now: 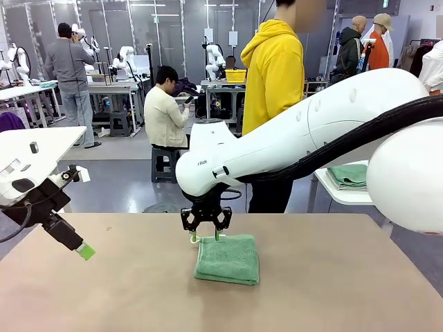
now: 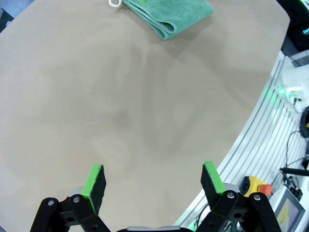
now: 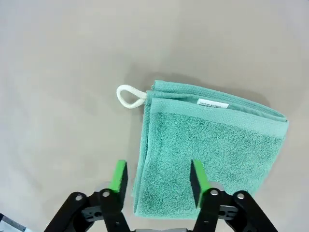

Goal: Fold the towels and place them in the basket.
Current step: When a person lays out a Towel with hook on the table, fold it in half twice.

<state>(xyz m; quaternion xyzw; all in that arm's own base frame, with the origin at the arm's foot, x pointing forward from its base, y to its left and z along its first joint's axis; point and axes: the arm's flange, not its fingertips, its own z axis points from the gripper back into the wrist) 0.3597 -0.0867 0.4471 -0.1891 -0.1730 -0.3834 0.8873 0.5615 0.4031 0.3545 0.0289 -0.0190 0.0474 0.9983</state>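
Tabletop (image 1: 346,297) middle, towards its far edge: we are hovering our right pincer (image 3: 158,177), jaws apart, over the green towel (image 3: 212,145), already folded; our left pincer (image 2: 153,180) is hanging likewise spread; stowing is remaining.

One table (image 1: 346,297). On it, one folded green towel (image 1: 228,259), with one white loop (image 3: 129,96) and one white label (image 3: 212,103). Above it, two grippers: left gripper (image 2: 152,174), right gripper (image 3: 158,175); two green pads (image 2: 92,180) each.
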